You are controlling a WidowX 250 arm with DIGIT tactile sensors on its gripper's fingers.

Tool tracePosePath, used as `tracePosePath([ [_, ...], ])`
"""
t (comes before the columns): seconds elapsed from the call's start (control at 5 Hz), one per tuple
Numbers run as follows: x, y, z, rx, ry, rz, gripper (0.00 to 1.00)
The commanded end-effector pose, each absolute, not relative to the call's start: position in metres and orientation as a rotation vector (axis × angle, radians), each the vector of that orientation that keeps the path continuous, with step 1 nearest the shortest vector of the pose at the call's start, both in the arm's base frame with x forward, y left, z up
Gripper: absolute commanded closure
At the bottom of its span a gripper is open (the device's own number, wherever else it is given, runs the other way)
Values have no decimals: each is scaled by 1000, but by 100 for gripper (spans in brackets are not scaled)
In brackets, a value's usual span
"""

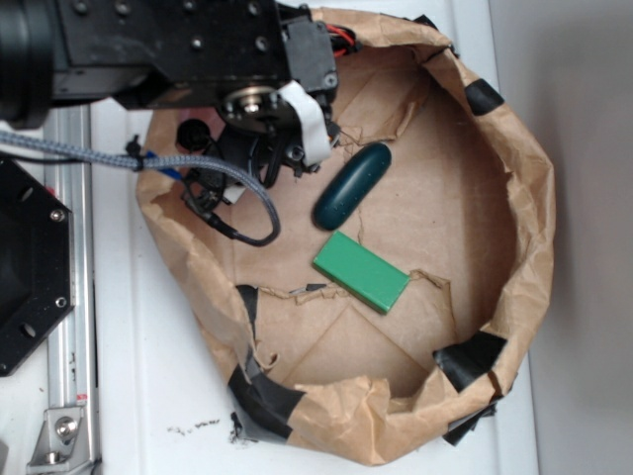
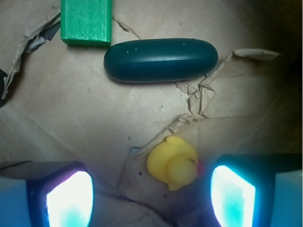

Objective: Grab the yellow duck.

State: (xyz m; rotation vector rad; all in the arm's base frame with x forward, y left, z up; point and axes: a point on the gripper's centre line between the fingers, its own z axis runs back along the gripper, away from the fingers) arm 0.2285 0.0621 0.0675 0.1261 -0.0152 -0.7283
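Green block (image 1: 361, 271), dark teal oblong case (image 1: 352, 185) just beside it, crumpled brown paper basin (image 1: 529, 247), possibly black-taped

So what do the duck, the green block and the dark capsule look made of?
Yellow duck: probably soft rubber or vinyl, smooth with a dull sheen. Green block: matte, faintly streaked, possibly painted wood. Dark capsule: smooth, semi-gloss, likely plastic.

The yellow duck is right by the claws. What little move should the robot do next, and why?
Probably slide a bit right, then lower. In the wrist view the yellow duck lies between the open gripper fingers but much closer to the right one, and the fingers do not yet touch it.
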Motion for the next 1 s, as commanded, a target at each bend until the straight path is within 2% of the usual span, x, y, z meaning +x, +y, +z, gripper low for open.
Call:
tracePosePath([
  [0.0,211,51,79,28,-221,-670,0],
  [0.6,228,65,73,153,-181,-678,0],
  [0.8,229,68,69,166,-176,-687,0],
])
